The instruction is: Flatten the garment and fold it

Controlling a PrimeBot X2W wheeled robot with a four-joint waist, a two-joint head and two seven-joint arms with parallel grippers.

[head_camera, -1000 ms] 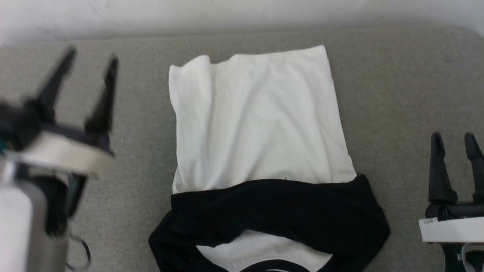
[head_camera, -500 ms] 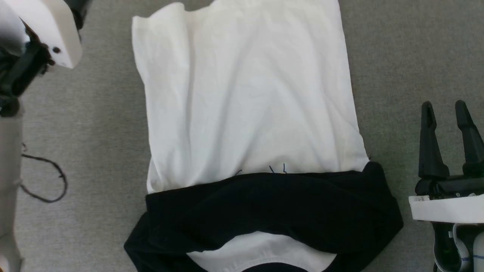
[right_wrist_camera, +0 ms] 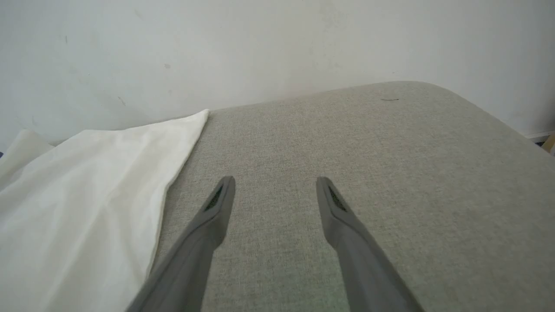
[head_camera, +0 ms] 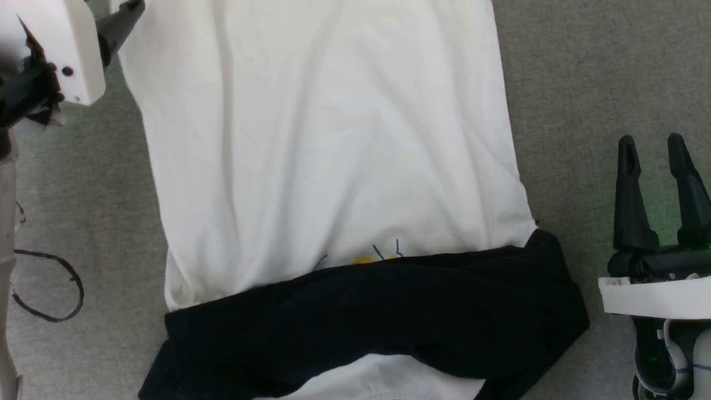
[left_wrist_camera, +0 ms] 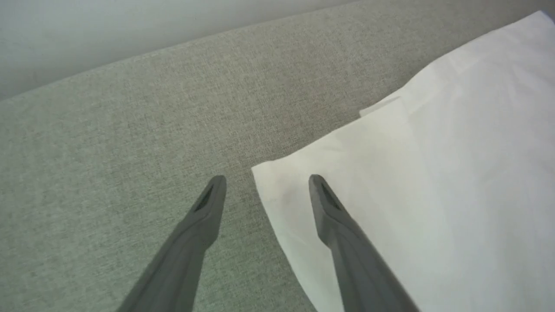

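The garment (head_camera: 333, 139) lies on the grey cushion, its white body spread away from me. A black band (head_camera: 377, 316) is folded across its near part, and a bit of yellow-and-blue print (head_camera: 377, 256) peeks out above that band. My left gripper (left_wrist_camera: 267, 180) is open at the garment's far left corner (left_wrist_camera: 277, 182): one finger is over the white cloth, the other over bare cushion. Its white wrist housing (head_camera: 55, 50) shows at the top left of the head view. My right gripper (head_camera: 651, 141) stands open to the right of the garment, holding nothing.
The grey fabric cushion (head_camera: 583, 83) extends on both sides of the garment and ends at a white wall (right_wrist_camera: 260, 43). Its far right corner (right_wrist_camera: 498, 117) is rounded. A black cable loop (head_camera: 50, 316) hangs by my left arm.
The head camera has tilted down and closer, so the whole picture shifted. My left arm has reached forward to the garment's far left corner. The print now peeks out. The right gripper has moved lower.
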